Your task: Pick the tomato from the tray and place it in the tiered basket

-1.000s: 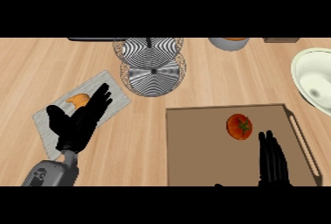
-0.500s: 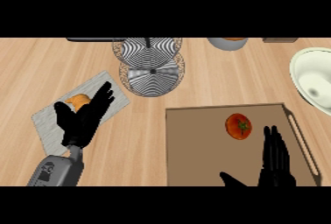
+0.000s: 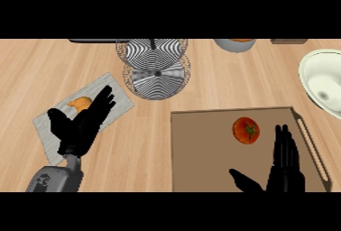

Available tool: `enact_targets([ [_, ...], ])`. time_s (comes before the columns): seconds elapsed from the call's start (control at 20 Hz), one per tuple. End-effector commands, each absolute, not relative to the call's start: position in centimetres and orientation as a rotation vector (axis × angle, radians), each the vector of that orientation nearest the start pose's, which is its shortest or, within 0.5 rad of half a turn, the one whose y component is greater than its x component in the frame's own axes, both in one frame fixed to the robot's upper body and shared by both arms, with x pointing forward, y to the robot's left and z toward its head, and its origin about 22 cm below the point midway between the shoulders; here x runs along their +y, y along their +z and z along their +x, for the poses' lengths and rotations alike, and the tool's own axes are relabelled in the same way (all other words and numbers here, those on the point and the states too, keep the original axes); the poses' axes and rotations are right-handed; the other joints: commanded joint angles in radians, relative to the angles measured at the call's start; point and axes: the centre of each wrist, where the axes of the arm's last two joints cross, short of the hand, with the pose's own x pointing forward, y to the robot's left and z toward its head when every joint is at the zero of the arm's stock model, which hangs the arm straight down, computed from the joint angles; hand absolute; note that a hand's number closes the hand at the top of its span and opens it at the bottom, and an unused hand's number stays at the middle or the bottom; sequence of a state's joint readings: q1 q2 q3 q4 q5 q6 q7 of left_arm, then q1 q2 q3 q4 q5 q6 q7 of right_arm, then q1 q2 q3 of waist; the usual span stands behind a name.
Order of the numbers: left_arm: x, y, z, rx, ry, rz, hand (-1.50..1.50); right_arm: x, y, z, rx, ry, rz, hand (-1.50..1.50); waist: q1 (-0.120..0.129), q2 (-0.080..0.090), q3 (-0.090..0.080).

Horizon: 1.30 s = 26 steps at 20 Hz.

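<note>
A red tomato (image 3: pixel 246 130) with a green stem lies on the brown tray (image 3: pixel 200 153), toward its far side. My right hand (image 3: pixel 285 163) hovers over the tray just right of and nearer than the tomato, fingers straight and open, thumb spread left; it does not touch the tomato. The wire tiered basket (image 3: pixel 155 67) with striped tiers stands at the back centre. My left hand (image 3: pixel 81 124) is open over a grey mat at the left, holding nothing.
A grey mat (image 3: pixel 114 92) at the left carries an orange piece (image 3: pixel 80 103), partly hidden by my left hand. A pale bowl (image 3: pixel 326 83) sits at the right edge. A grey bowl (image 3: pixel 234 43) and dark items line the back.
My right hand has risen further into view and moved toward the tomato. The left hand is about where it was over the mat.
</note>
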<state>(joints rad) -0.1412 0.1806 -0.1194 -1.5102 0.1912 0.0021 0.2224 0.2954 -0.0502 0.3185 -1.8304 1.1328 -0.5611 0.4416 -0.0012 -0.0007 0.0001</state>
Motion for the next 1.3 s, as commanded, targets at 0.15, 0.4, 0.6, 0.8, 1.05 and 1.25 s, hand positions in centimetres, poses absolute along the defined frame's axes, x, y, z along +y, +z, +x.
enact_targets([
  [0.15, 21.6, 3.8, 26.6, -1.386, -0.127, -0.103, 0.0, -20.3, -1.2, 20.7, -1.422, 0.274, -1.132, -1.5, 0.005, 0.0, 0.0],
  [0.4, 22.3, 2.1, 28.6, -1.382, -0.122, -0.127, 0.0, -18.8, -0.1, 21.0, -1.417, 0.268, -1.097, -1.5, 0.0, 0.001, 0.0],
  [0.6, 23.0, 2.5, 27.5, -1.389, -0.155, -0.11, 0.0, -20.3, -1.4, 23.1, -1.398, 0.264, -1.1, -1.5, 0.003, 0.001, 0.0],
  [0.8, 25.1, 3.0, 29.1, -1.397, -0.13, -0.126, 0.0, -20.2, -1.4, 22.3, -1.418, 0.289, -1.096, -1.5, 0.0, 0.001, 0.0],
  [1.05, 24.2, 3.8, 27.3, -1.395, -0.139, -0.116, 0.0, -21.3, -4.2, 23.6, -1.404, 0.314, -1.076, -1.5, 0.004, 0.001, 0.0],
  [1.25, 22.3, 4.2, 28.2, -1.365, -0.14, -0.129, 0.0, -19.8, -2.8, 24.5, -1.488, 0.388, -0.998, 1.5, 0.003, 0.0, 0.0],
])
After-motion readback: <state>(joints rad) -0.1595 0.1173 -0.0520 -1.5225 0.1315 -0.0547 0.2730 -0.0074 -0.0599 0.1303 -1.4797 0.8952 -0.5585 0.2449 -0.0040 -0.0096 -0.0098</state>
